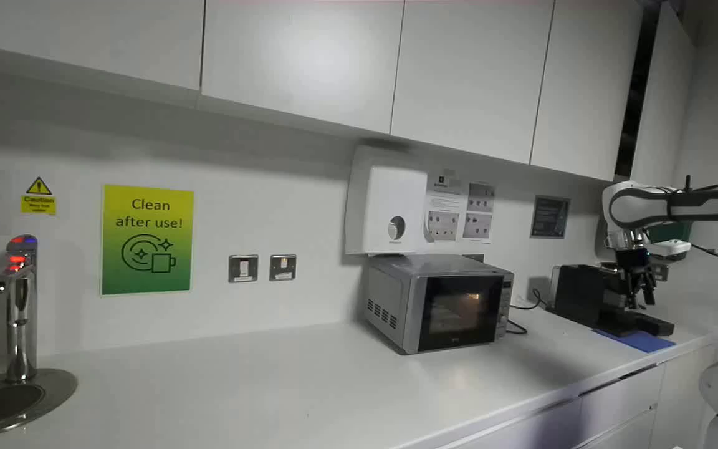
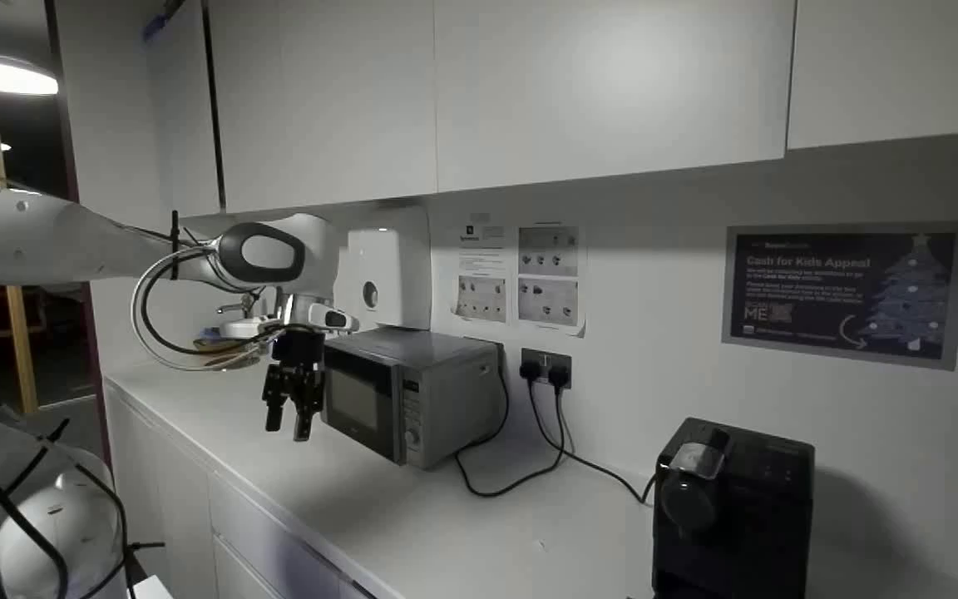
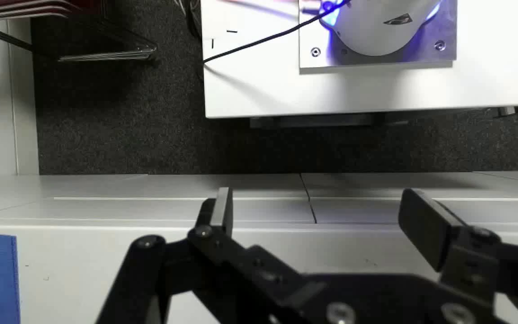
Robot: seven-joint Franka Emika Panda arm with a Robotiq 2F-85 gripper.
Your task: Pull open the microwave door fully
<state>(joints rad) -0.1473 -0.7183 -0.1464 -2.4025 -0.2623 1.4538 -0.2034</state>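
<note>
Not much was done yet: the door (image 1: 462, 312) looked shut or close to it, hard to tell, so basically the whole pull was left. The microwave (image 2: 446, 391) sat on the counter (image 1: 240, 386), gripper (image 2: 288, 430) well apart. Its two fingers (image 3: 221, 211) were spread wide, holding nothing. Count: one microwave, one door, one gripper, two plugs (image 2: 531, 369).

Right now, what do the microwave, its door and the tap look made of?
Microwave: probably satin silver-grey metal, by its soft sheen.
Microwave door: glossy dark glass or plastic, perhaps, as orange light shows through.
Tap: likely chrome or polished steel, from mirror-like highlights.
</note>
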